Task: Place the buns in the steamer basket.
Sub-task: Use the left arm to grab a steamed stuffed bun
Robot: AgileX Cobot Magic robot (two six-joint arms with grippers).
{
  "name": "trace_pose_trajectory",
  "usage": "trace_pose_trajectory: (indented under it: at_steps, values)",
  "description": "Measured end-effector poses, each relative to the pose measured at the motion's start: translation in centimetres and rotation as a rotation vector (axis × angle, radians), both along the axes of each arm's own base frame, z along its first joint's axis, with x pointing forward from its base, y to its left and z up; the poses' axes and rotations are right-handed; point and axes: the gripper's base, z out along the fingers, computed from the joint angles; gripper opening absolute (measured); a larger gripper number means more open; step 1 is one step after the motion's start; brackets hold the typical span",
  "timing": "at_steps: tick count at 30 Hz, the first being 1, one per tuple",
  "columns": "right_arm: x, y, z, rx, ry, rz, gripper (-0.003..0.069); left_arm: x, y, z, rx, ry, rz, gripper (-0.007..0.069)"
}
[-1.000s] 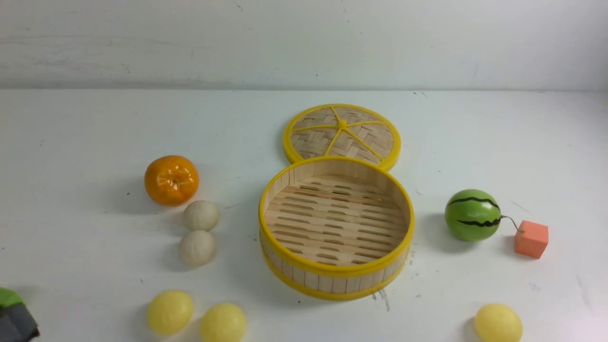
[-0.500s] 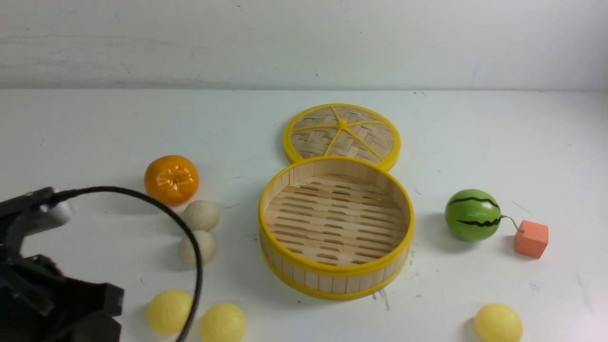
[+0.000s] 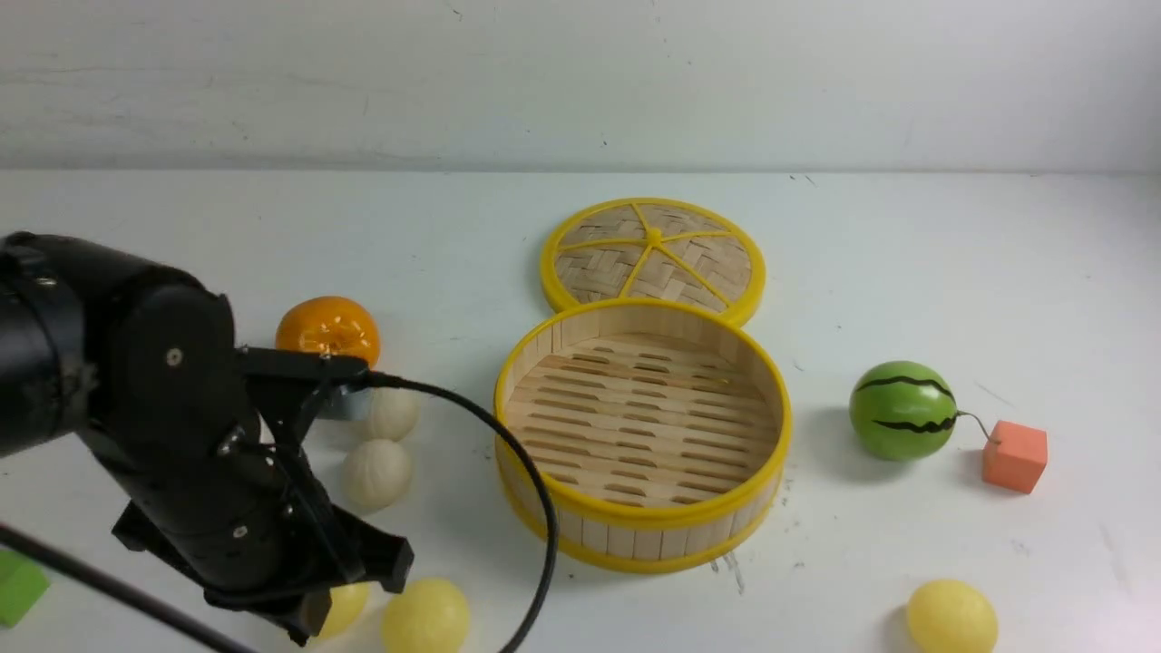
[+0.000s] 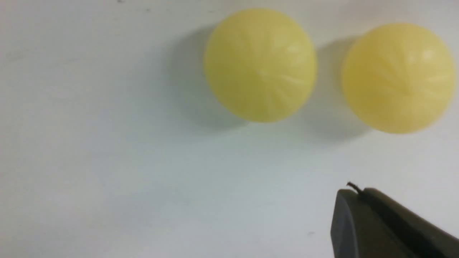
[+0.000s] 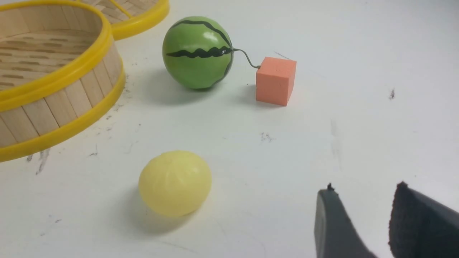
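1. The steamer basket (image 3: 642, 535) stands open at the middle of the white table (image 3: 181, 236). Its woven lid (image 3: 653, 254) lies flat at the basket's 12 o'clock.
2. All five buns lie on the table outside the basket. Two cream buns (image 3: 375, 472) sit side by side at its 9 o'clock, with an orange (image 3: 328, 328) just beside them at 10 o'clock.
3. Two yellow buns (image 3: 425, 617) rest at 8 o'clock, near each other but apart. The left arm (image 3: 172, 426) hangs over that corner and hides part of one bun in the front view.
4. The left gripper (image 4: 358, 200), its fingers pressed together on nothing, is poised near the yellow pair and touches neither.
5. A third yellow bun (image 3: 951, 617) lies alone at the basket's 4 o'clock. The right gripper (image 5: 365, 188) is near it but apart, jaws spread with nothing between them.
6. A watermelon ball (image 3: 902, 410) sits at 3 o'clock. Its wire stem reaches a salmon cube (image 3: 1014, 456) just beside it, on the side away from the basket.
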Motion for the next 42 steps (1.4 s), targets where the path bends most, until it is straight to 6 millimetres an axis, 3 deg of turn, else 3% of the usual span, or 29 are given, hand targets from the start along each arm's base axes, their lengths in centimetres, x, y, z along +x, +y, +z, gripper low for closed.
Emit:
trace_pose_trajectory:
  at_steps: [6, 16, 19, 38, 42]
  values:
    - [0.0, 0.0, 0.0, -0.001, 0.000, 0.000, 0.0241, 2.0, 1.5, -1.2, 0.019, 0.009, 0.052, 0.0009]
    - [0.0, 0.0, 0.0, -0.001, 0.000, 0.000, 0.0241, 2.9, 1.3, -1.3, -0.013, -0.061, 0.021, 0.0230]
    - [0.0, 0.0, 0.0, -0.001, 0.000, 0.000, 0.0241, 3.3, 1.2, -2.0, -0.007, -0.057, 0.019, 0.0256]
    - [0.0, 0.0, 0.0, -0.001, 0.000, 0.000, 0.0241, 4.6, 0.8, -4.6, 0.017, -0.025, 0.011, 0.0225]
    - [0.0, 0.0, 0.0, -0.001, 0.000, 0.000, 0.0241, 4.7, 0.8, -5.1, 0.023, -0.009, 0.011, 0.0132]
